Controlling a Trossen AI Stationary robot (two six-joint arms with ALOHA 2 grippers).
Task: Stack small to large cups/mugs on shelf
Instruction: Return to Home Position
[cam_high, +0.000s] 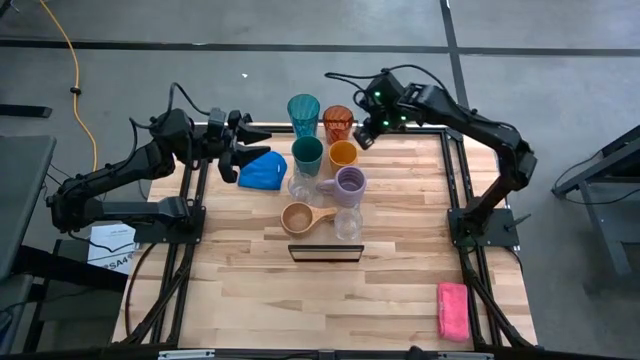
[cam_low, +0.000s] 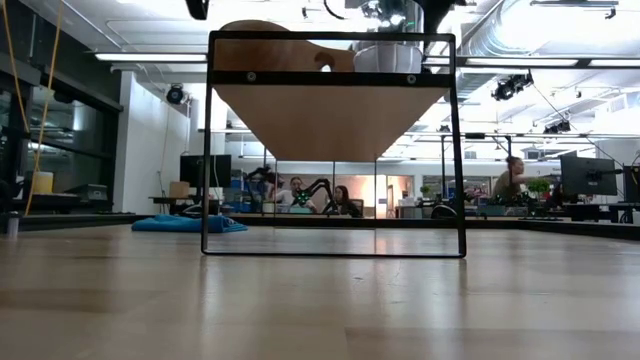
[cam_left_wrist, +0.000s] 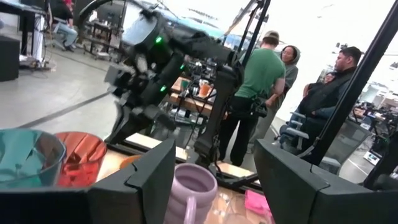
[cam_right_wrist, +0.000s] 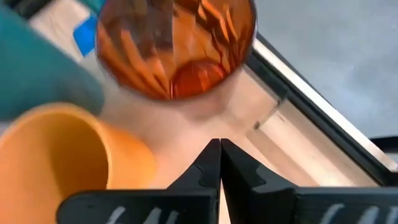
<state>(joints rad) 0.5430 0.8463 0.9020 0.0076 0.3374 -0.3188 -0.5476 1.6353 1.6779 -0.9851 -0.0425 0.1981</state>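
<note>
All eight cups are seen standing on the shelf (cam_low: 330, 125), in two rows along its long side, which is laid from about the middle of the tabletop (cam_high: 250, 300) to the far edge. At the far end the teal tumbler (cam_high: 303, 112) and the red cup (cam_high: 338, 122) are found. Next the dark green cup (cam_high: 307, 153) and the orange cup (cam_high: 343, 154) are set, then a clear glass (cam_high: 303, 187) and the lavender mug (cam_high: 350, 182), and last the tan mug (cam_high: 298, 217) and a second clear glass (cam_high: 347, 225). The right gripper (cam_right_wrist: 219, 146) is held just beside the red cup and the orange cup, on their right, with its jaws pressed together on nothing. The right arm is the nearer one, and it should likely be pulled off to the right so no cup is knocked. The left gripper (cam_left_wrist: 214, 155) is held left of the shelf, jaws part open and empty, near a blue cloth (cam_high: 262, 172). A pink sponge (cam_high: 452, 308) is laid by the near right corner. People are seen in the room behind
</note>
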